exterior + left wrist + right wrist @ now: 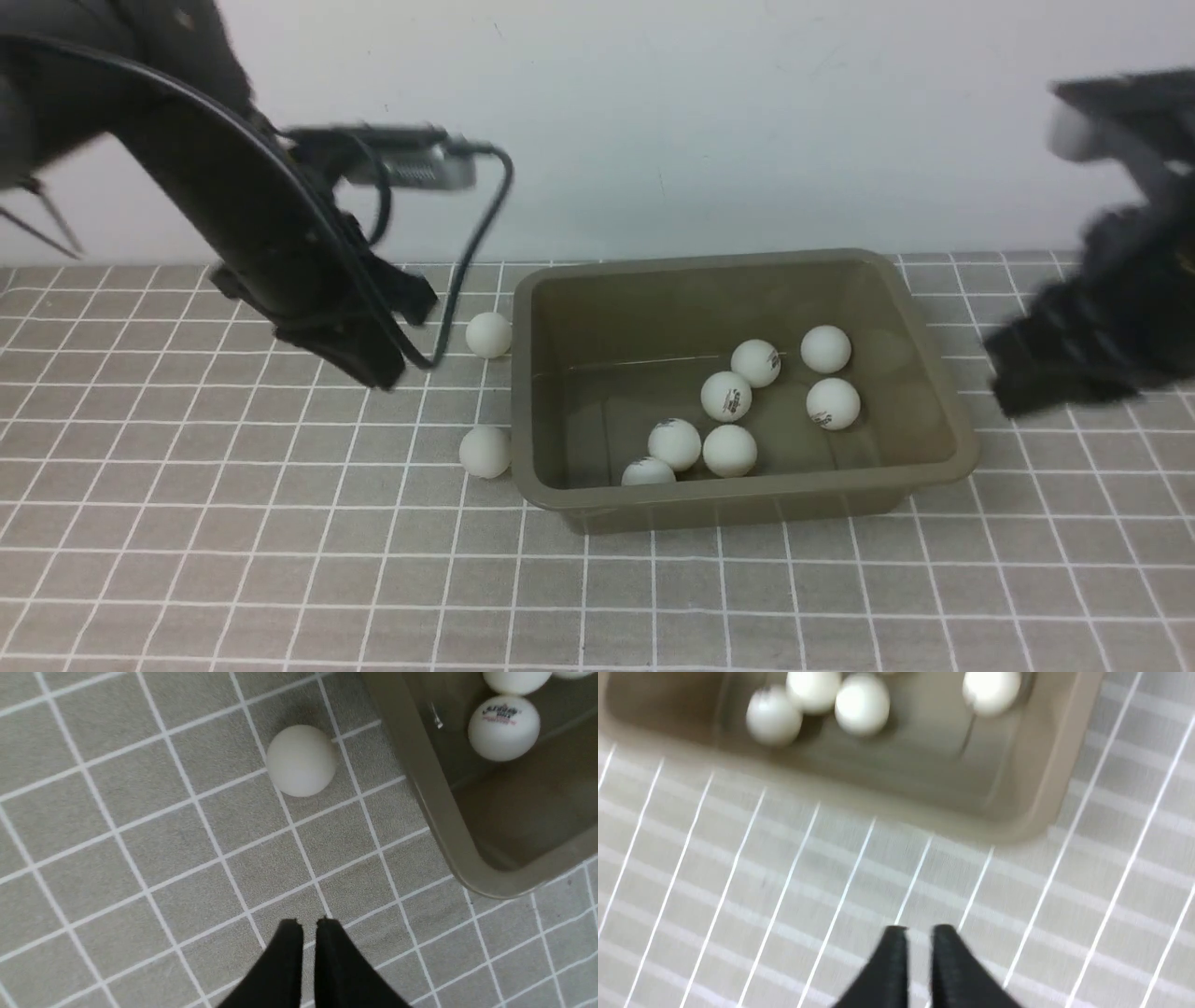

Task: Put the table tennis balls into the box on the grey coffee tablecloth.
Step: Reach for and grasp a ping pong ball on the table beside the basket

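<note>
Grey coffee tablecloth (215, 523): spreads under all items; its flat grid gives the balls no fence, so a nudged one could roll.
Left gripper (309, 926): at about 9 o'clock from the box, above the cloth; fingers narrowly parted, nothing between them. Its position suits the loose balls, judged to be its share.
Near loose ball (485, 452): on the cloth towards 8 o'clock, just beside the box. The adjacent wall leaves limited finger room on that side.
Far loose ball (488, 334): on the cloth towards 10 o'clock, also just beside the box. Only a short carry over the rim appears needed.
Box (597, 516): upright, open-topped, between the two arms, presumably so that either can reach it. Sloping walls keep the contents in.
Balls inside (730, 451): seven counted, resting loose on the floor of the box; five lie grouped around its middle, two towards 3 o'clock. Placement looks dropped, not arranged.
Right gripper (920, 931): at about 3 o'clock, outside the box; fingers slightly apart, grasping nothing. Standing aside leaves the opening accessible.
Outstanding: two balls; the left arm is judged better placed for both.
</note>
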Controlling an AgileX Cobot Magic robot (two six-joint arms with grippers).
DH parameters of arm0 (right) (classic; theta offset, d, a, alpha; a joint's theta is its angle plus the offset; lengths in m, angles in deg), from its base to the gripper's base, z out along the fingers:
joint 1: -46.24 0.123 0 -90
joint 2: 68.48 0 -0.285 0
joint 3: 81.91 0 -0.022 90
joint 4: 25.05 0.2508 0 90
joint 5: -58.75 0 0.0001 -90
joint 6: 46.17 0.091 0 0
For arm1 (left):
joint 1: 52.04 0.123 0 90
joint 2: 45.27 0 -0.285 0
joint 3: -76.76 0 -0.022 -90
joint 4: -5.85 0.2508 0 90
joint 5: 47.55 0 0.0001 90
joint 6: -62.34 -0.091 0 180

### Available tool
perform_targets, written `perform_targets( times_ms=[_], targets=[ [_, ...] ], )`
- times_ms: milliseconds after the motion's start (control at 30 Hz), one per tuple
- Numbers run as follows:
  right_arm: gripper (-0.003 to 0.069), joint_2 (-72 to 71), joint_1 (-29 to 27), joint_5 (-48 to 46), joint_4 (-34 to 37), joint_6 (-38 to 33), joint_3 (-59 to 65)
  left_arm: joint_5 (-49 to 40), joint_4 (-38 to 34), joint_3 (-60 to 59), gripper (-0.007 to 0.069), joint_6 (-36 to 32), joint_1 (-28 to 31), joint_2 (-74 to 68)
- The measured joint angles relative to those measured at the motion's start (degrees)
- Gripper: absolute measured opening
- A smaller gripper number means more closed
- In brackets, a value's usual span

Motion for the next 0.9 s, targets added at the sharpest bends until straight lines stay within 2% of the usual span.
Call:
perform_targets(
  times_ms=[133, 167, 333, 467, 900],
  targets=[
    [-0.0011, -4.12, 0.00, -0.11, 0.34, 0.05, 2.08, 4.22, -0.37, 0.00, 0.0201, -3.99, -2.53, -5.90],
    [-0.0013, -4.25, 0.00, -0.06, 0.47, 0.05, 2.02, 5.21, -0.53, 0.00, 0.0273, -4.65, -3.22, -7.64],
    [-0.0015, -4.25, 0.00, 0.80, 0.54, 0.05, 2.02, 9.19, -0.57, 0.00, 0.0447, -8.66, -4.11, -10.66],
    [-0.0015, -4.25, 0.00, 1.59, 0.88, 0.05, 2.02, 12.10, -0.57, 0.11, 0.0503, -10.17, -4.11, -11.87],
    [-0.0015, -4.25, 0.00, 5.49, 1.44, 0.05, 2.02, 14.21, -0.51, 0.44, 0.0513, -12.92, -4.17, -16.00]
  ],
)
